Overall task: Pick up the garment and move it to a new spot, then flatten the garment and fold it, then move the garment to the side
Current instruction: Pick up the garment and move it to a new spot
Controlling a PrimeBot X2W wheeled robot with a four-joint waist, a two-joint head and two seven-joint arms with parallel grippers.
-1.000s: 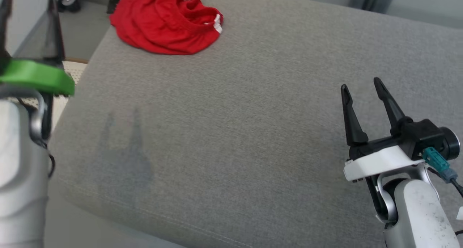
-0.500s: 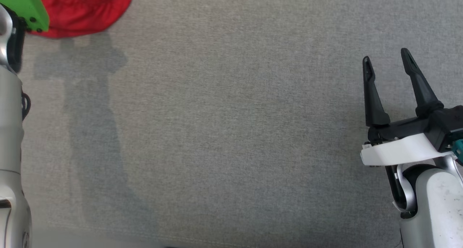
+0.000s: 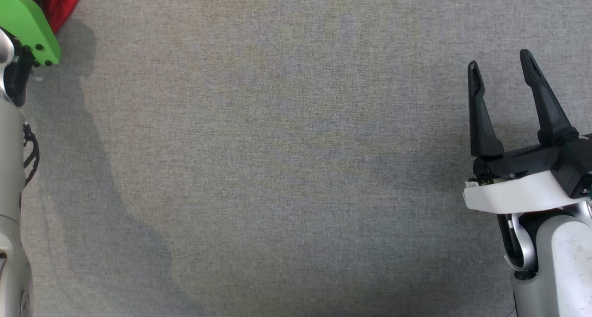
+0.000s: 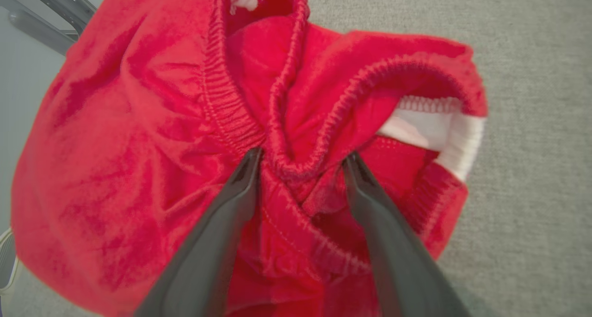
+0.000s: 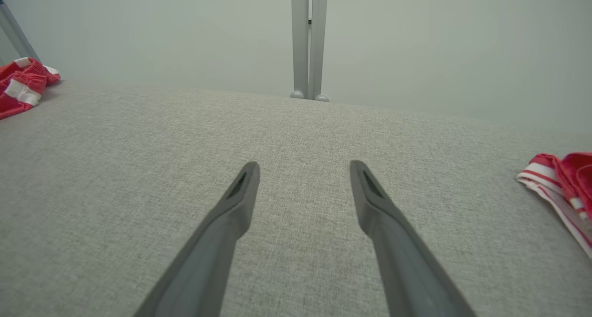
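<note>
Light grey woven upholstered surface spans the whole head view, bare in the middle.

Crumpled red fabric garment with elastic waistband and white trim sits at the surface's far left. In the head view a sliver of it shows at the top-left corner, partly behind the left arm's bright green flat plate. In the right wrist view it's at the far left edge.

Left gripper: fingers spread, tips down at the garment, a bunched fold of waistband between them, not pinched.

Right gripper: fingers spread, nothing between them, over bare surface at the right, well apart from the garment. Same in its own view.

Red-and-white striped cloth lies at the right edge of the right wrist view.

Grey metal upright post stands behind the surface's far edge.
</note>
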